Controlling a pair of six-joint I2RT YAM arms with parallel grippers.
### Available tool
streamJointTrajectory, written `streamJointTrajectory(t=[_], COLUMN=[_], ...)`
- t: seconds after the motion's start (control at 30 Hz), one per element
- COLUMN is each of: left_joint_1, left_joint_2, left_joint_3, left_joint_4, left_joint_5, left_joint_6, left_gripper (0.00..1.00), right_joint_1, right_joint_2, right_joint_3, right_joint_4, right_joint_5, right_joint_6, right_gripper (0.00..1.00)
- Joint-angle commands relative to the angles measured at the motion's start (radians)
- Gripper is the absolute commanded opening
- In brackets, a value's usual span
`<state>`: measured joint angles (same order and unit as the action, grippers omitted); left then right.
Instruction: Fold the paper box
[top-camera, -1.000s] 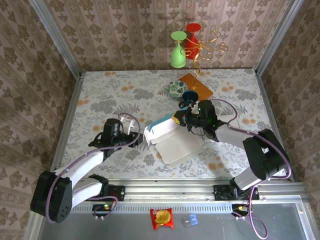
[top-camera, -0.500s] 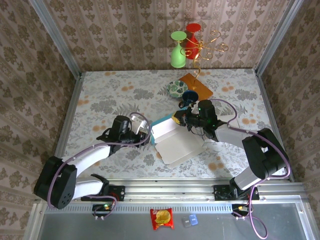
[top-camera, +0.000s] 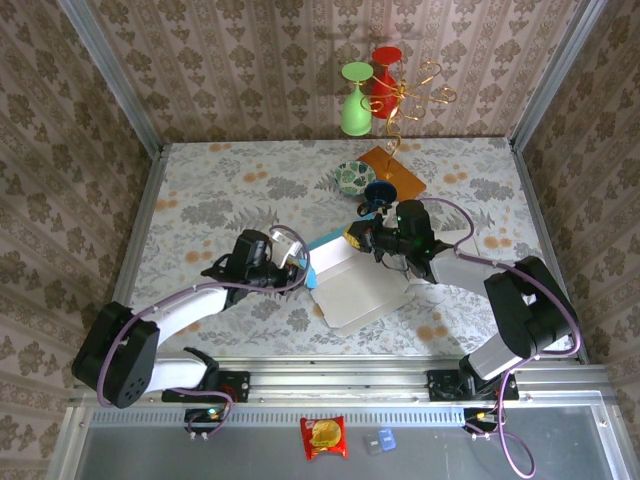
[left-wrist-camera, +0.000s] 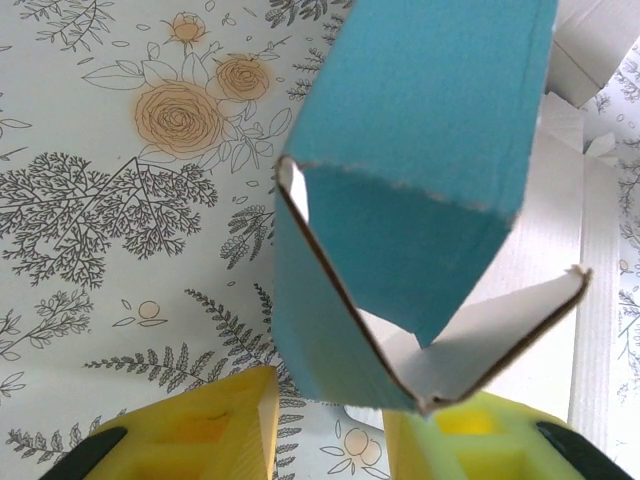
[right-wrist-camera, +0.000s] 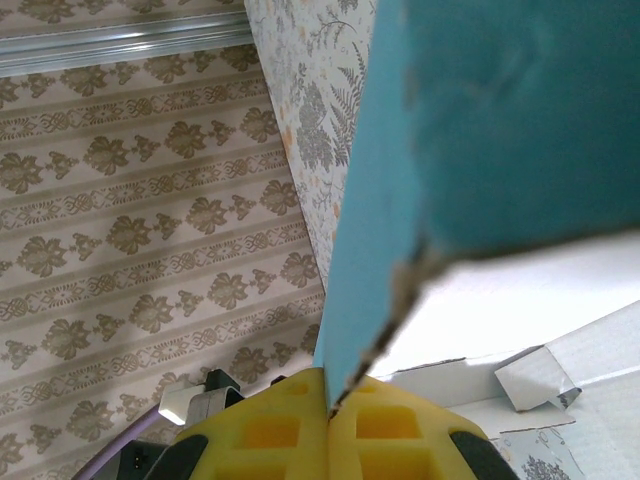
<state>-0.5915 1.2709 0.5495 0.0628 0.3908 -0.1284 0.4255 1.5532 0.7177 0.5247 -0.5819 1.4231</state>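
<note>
Box (top-camera: 350, 288) part folded, blue wall up, right gripper (right-wrist-camera: 328, 398) pinching its far edge, left gripper (left-wrist-camera: 328, 425) spread around its left corner, wide table (top-camera: 200, 190) left of box.

Right tool (right-wrist-camera: 328, 402) tight on blue edge of paper box (right-wrist-camera: 500, 120)

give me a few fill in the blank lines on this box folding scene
The half-folded paper box is blue outside and ____ inside.
The foam fingers of the right gripper, shut on a flap of the box, are ____.
Beside the red glass on the orange-based gold wire rack hangs a ____ one.
Missing words: white; yellow; green.
</note>
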Motion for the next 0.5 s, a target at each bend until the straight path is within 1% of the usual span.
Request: streamJointTrajectory(t=[0.0,0.23,0.47], left_joint_1=[-0.02,-0.061,-0.112], left_joint_2=[0.015,0.021,0.022], left_joint_3=[0.019,0.007,-0.009], left_joint_4=[0.038,0.06,0.067], left_joint_5=[-0.063,-0.152,-0.256], left_joint_6=[-0.017,-0.06,-0.11], left_gripper=[0.33,0.31,0.3], right_joint_1=[0.017,0.049,0.075], right_joint_2=[0.0,-0.024,-0.032], right_joint_3=[-0.04,-0.121,-0.163], right_joint_4=[0.051,0.172,0.219], right_joint_5=[0.017,0.102,0.149], right_joint_6=[-0.015,-0.014,-0.001], right_gripper=[0.0,0.0,0.0])
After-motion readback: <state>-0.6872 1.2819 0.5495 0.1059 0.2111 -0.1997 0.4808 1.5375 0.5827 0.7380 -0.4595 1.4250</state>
